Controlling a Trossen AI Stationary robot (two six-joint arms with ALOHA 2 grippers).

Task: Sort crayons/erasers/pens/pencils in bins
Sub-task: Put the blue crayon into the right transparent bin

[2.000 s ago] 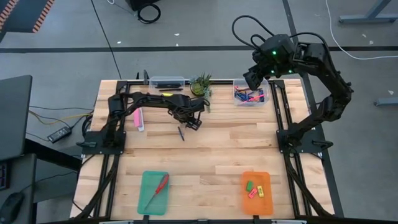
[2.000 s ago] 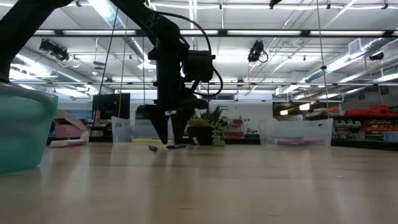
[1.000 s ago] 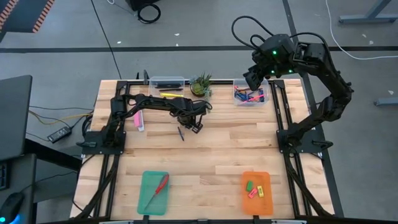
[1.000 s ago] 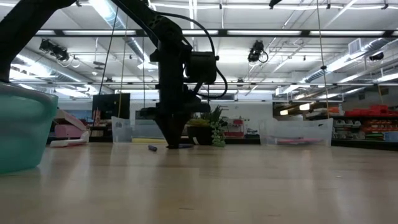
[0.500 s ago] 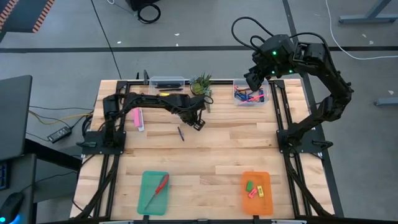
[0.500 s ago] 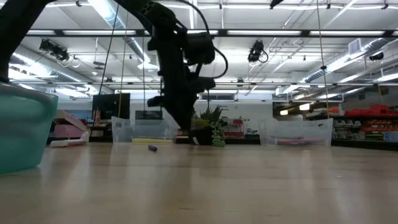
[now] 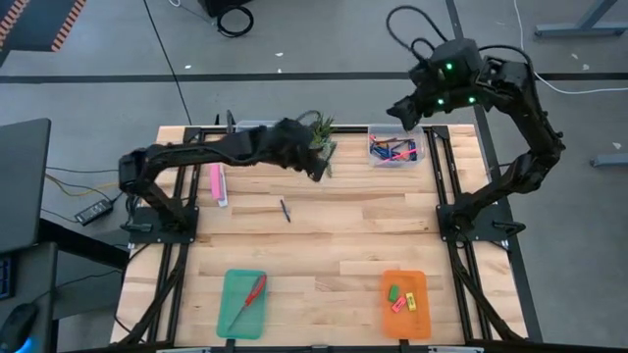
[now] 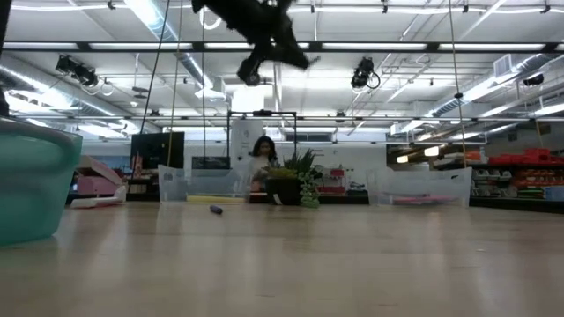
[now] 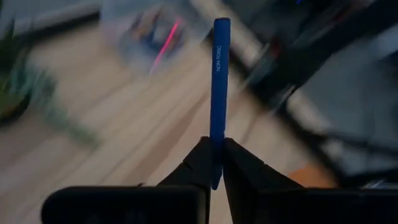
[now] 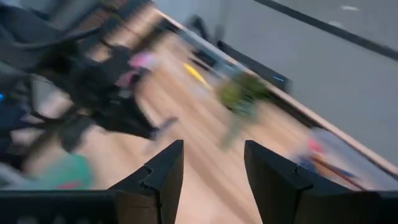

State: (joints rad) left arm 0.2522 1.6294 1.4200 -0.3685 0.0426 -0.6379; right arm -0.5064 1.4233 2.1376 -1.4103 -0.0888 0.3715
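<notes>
My left gripper [image 9: 214, 149] is shut on a slim blue pen [image 9: 217, 87] and hangs high over the far middle of the table [image 7: 314, 167], beside the potted plant [image 7: 320, 129]. In the low view it shows near the top [image 8: 278, 46]. My right gripper [image 10: 214, 168] stands open and holds nothing, up above the clear bin [image 7: 393, 149] of blue and pink sticks at the far right. A dark pencil [image 7: 285, 209] lies flat on the wood. The orange tray [image 7: 404, 319] holds the erasers [image 7: 400, 297]. My left gripper pinches the blue pen by its near end [image 9: 215, 134] between its two fingertips [image 9: 200, 163]. The pen runs along the fingers and sticks straight out beyond them. The fingers slant downward toward the table's right side. The pen is lifted well clear of the table.
A second clear bin [image 7: 257, 127] sits at the far edge, partly under my left arm. A long pink box [image 7: 217, 184] lies at the far left. The teal tray [image 7: 232, 319] at the near edge holds a red-handled screwdriver [image 7: 251, 296]. A person [image 8: 262, 151] stands beyond the table.
My left gripper has risen from the tabletop near the dark pencil, carrying the blue pen high. It has tipped from pointing down to a shallow downward slant. The pencil has stayed on the wood. My right arm has swung slightly above the far right bin.
</notes>
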